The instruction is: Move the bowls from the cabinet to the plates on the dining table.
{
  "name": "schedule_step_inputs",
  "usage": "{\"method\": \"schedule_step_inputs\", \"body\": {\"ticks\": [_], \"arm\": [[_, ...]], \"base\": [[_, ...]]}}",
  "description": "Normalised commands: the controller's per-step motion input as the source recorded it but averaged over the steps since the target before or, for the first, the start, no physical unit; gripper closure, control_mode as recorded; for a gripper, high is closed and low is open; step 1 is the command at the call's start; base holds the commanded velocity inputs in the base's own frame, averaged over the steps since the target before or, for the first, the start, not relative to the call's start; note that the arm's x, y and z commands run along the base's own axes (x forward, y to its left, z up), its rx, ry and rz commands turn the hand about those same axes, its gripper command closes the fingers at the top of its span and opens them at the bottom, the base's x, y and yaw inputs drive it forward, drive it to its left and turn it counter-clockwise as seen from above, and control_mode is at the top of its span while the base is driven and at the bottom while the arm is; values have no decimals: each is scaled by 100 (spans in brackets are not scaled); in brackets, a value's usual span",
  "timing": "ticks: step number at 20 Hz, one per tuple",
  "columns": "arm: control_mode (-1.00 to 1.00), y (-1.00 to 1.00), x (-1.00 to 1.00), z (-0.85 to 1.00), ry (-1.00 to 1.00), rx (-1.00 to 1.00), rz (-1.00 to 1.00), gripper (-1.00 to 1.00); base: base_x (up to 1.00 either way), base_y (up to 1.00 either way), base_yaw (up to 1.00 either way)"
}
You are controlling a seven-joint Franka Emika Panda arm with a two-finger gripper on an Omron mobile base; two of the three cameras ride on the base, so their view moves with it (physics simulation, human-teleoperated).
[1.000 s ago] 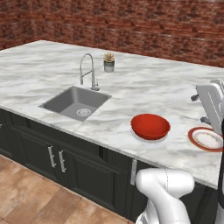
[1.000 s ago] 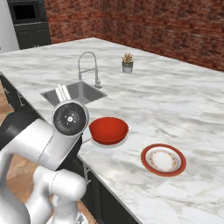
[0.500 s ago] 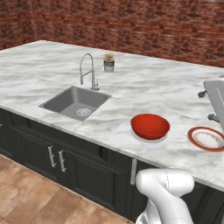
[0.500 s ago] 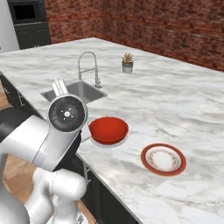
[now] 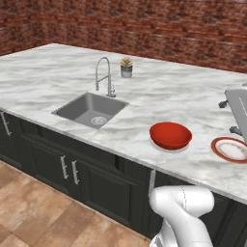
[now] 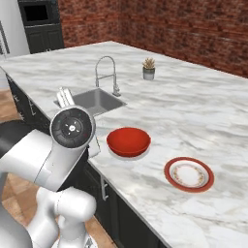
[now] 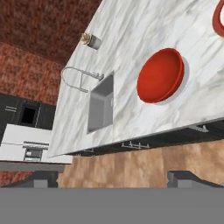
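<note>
Red bowl sits upright on the marble table, near the front edge. Glossy, plain, no markings; deep rounded wall, inside the same red as outside. A thin pale rim shows beneath it in the hand view, so it appears to rest on the pale plate; the base views show only a faint pale edge under the bowl.

Red-orange plate lies flat at about 4 o'clock of the bowl in the right base view, apart from it. Wide red rim, cream centre with faint pattern. Nothing on it.

Sink set into the table at 9 o'clock of the bowl in the left base view, chrome faucet at its far edge, small potted plant beyond that.

Fingers show as two dark tips at the bottom of the hand view, set wide apart, nothing between them. They are off the table edge, over brown floor tiles.
</note>
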Motion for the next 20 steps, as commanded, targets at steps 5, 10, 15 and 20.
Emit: {"method": "schedule_step_inputs", "body": {"ticks": [5, 10, 15, 20], "arm": [[100, 0, 0, 0, 0, 0, 0, -100], [100, 0, 0, 0, 0, 0, 0, -100], [100, 0, 0, 0, 0, 0, 0, -100], [100, 0, 0, 0, 0, 0, 0, -100]], "base": [[0, -1, 23], [0, 0, 25], [0, 0, 25], [0, 0, 25]]}}
